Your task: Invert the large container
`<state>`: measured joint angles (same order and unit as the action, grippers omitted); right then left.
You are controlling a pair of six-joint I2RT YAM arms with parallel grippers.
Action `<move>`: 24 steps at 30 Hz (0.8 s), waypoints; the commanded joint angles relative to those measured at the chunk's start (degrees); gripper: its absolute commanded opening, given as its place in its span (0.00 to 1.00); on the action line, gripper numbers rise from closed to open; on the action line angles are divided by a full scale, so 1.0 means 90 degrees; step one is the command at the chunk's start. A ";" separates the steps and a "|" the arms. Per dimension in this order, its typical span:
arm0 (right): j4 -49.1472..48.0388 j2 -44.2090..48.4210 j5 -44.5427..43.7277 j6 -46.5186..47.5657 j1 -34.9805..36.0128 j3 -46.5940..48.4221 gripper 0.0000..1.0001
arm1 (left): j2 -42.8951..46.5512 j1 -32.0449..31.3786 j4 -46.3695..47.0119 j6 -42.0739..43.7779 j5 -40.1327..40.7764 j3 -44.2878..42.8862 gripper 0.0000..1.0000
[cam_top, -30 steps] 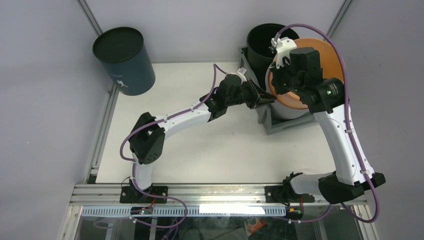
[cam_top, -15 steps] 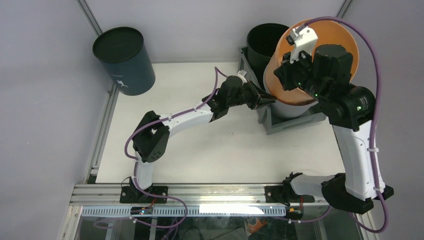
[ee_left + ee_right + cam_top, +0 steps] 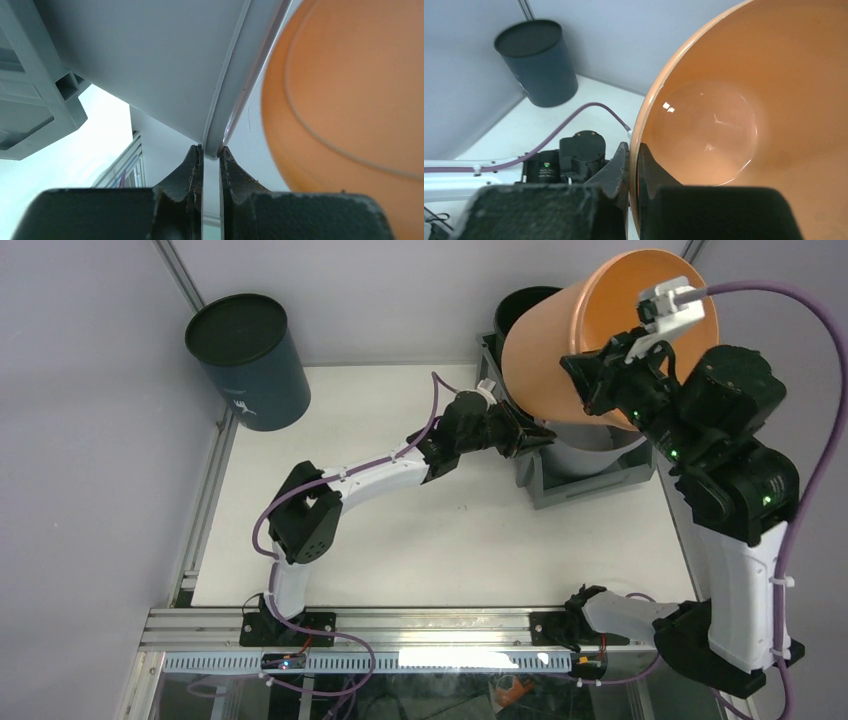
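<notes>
The large grey container (image 3: 575, 490) stands upright at the table's back right; its ribbed wall shows in the left wrist view (image 3: 30, 95). A pale grey bucket (image 3: 590, 452) and a black bucket (image 3: 520, 315) stand inside it. My left gripper (image 3: 535, 437) is shut on the pale grey bucket's rim (image 3: 235, 90), jaws pinching it (image 3: 212, 150). My right gripper (image 3: 600, 375) is shut on the rim of the orange bucket (image 3: 560, 350) and holds it tilted in the air above the container. The rim sits between the jaws (image 3: 633, 150); the bucket's inside (image 3: 749, 100) is bare.
A dark blue cylindrical bin (image 3: 248, 360) stands on the table's back left corner, also in the right wrist view (image 3: 536, 70). White tabletop (image 3: 420, 530) lies in front of the container. Grey walls close in the back and sides.
My right arm has lifted the orange bucket up out of the pale grey bucket and tilted it to the right. My left gripper has stayed clamped on the pale grey bucket's rim.
</notes>
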<state>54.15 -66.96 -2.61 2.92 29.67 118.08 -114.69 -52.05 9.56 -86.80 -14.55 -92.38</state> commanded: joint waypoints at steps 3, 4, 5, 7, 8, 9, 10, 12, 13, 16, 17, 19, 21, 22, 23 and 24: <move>-0.1709 0.0691 0.0316 -0.0360 0.0024 -0.0020 0.00 | -0.0009 0.0030 0.0869 0.0216 -0.0388 -0.0072 0.04; -0.1681 0.0693 0.0335 -0.0414 0.0024 0.0030 0.00 | -0.0006 0.0024 0.0840 0.0363 -0.0458 -0.0177 0.13; -0.1693 0.0702 0.0368 -0.0465 0.0020 0.0058 0.00 | 0.0004 0.0025 0.0695 0.0532 -0.0517 -0.0326 0.20; -0.1771 0.0751 0.0438 -0.0585 0.0027 0.0054 0.00 | 0.0080 0.0031 0.0523 0.0823 -0.0523 -0.0492 0.35; -0.1819 0.0771 0.0480 -0.0642 0.0024 0.0059 0.00 | 0.0149 0.0025 0.0472 0.0942 -0.0493 -0.0489 0.41; -0.1879 0.0791 0.0543 -0.0709 0.0028 0.0053 0.00 | 0.0243 0.0033 0.0418 0.1073 -0.0468 -0.0479 0.48; -0.1946 0.0807 0.0594 -0.0786 0.0029 0.0054 0.00 | 0.0328 0.0034 0.0343 0.1238 -0.0451 -0.0478 0.57; -0.2066 0.0821 0.0748 -0.0953 0.0029 0.0046 0.00 | 0.0544 0.0041 0.0148 0.1536 -0.0343 -0.0468 0.74; -0.2118 0.0812 0.0837 -0.1022 0.0023 0.0036 0.00 | 0.0656 0.0041 0.0018 0.1716 -0.0256 -0.0473 0.81; -0.2202 0.0735 0.1017 -0.1242 0.0029 0.0021 0.00 | 0.0993 0.0040 -0.0387 0.2222 0.0028 -0.0483 0.99; -0.2254 0.0728 0.1063 -0.1328 0.0023 -0.0010 0.00 | 0.1130 0.0040 -0.0495 0.2368 0.0092 -0.0479 0.99; -0.2460 0.0770 0.1155 -0.1468 0.0024 -0.0155 0.00 | 0.1322 0.0043 -0.0683 0.2593 0.0159 -0.0396 0.99; -0.2653 0.0790 0.1261 -0.1634 0.0026 -0.0232 0.00 | 0.1598 0.0048 -0.0832 0.2741 0.0242 -0.0125 0.99; -0.2696 0.0765 0.1309 -0.1699 0.0030 -0.0230 0.00 | 0.1778 0.0050 -0.0908 0.2794 0.0295 0.0063 0.99; -0.2755 0.0747 0.1353 -0.1773 0.0024 -0.0232 0.00 | 0.1968 0.0057 -0.0982 0.2823 0.0384 0.0295 0.99; -0.2826 0.0741 0.1414 -0.1838 0.0024 -0.0274 0.00 | 0.2148 0.0064 -0.1035 0.2850 0.0467 0.0529 0.99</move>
<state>37.54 -60.31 5.69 -9.58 29.67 115.90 -104.95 -51.33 1.02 -66.35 -13.13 -92.27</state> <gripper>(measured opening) 0.038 0.986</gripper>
